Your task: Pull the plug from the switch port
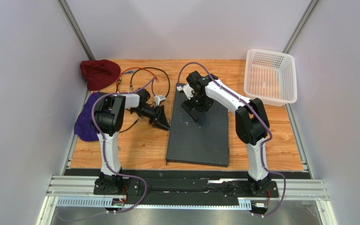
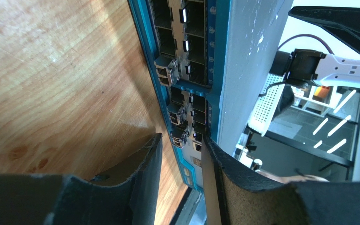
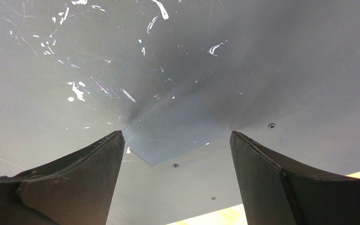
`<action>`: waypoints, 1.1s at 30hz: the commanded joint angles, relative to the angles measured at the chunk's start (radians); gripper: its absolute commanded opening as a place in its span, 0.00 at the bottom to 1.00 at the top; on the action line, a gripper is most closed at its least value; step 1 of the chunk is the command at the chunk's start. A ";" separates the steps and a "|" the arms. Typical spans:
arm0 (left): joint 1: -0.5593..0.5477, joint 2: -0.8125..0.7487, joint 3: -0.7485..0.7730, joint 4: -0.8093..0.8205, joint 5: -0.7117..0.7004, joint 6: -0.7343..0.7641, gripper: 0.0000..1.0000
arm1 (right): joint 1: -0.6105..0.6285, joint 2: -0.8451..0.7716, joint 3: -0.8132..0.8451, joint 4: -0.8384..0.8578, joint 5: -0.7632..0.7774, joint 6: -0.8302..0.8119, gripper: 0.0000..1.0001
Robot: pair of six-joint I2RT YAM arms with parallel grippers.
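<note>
Work surface is a wooden table [image 1: 139, 145] enclosed by plain pale walls, with a metal rail along the near edge where both arms are mounted. At the far-left edge a purple cloth [image 1: 85, 124] hangs partly off the table; beyond it, in the far-left corner, lies a dark red cloth [image 1: 99, 72]. Just right of that, loose black and orange cables [image 1: 146, 75] loop on the wood. The left gripper [image 1: 164, 124] is laid over sideways and points at the left edge of the switch [image 1: 200, 136]. In the left wrist view its fingers stand partly apart on either side of a small silvery plug [image 2: 179, 137] seated in the blue port panel [image 2: 186, 47]. Whether the pads actually press on the plug cannot be told. The switch lies flat at centre table, long side running near to far, its dark grey top marked with whitish scuffs. The right gripper [image 3: 176, 133] is over the far part of that top, pointing down, its fingers spread wide with nothing between them. Contact with the metal cannot be confirmed. A white mesh basket [image 1: 270, 51] sits at the far-right corner, well apart from the switch.
</note>
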 commanded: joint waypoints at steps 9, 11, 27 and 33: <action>-0.096 0.099 0.035 -0.130 0.071 0.148 0.33 | 0.005 -0.009 0.048 0.002 -0.024 0.011 0.88; -0.110 0.130 0.045 -0.158 0.070 0.165 0.29 | 0.005 -0.001 0.057 0.002 -0.025 0.014 0.88; -0.093 0.064 0.019 -0.029 -0.058 0.078 0.28 | 0.005 -0.015 0.054 0.005 -0.013 0.008 0.88; -0.072 0.050 0.010 -0.024 -0.009 0.095 0.07 | 0.006 -0.003 0.072 0.004 -0.011 0.011 0.88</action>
